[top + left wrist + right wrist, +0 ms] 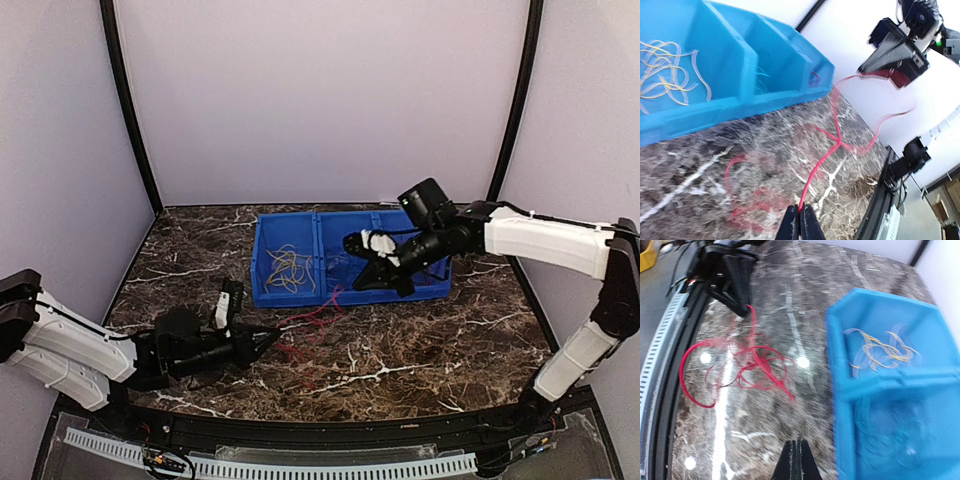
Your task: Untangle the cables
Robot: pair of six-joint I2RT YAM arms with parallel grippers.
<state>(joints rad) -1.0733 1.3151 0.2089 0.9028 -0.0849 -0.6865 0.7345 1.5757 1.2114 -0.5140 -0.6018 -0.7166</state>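
A tangle of red cables (300,345) lies on the marble table in front of the blue bin (290,297). My left gripper (268,340) sits low at the tangle's left side, shut on one red strand (820,165) that runs up from its jaws (801,220). That strand rises towards my right gripper (358,283), which hovers at the bin's front edge. In the left wrist view the right gripper (875,67) has red cable at its tip. In the right wrist view its jaws (799,450) are shut, and the red tangle (755,362) lies ahead of them.
The blue bin (840,340) has three compartments. The left one holds pale yellow and clear cables (290,268), which also show in the left wrist view (665,70). A black frame edges the table front. Purple walls enclose the sides and back.
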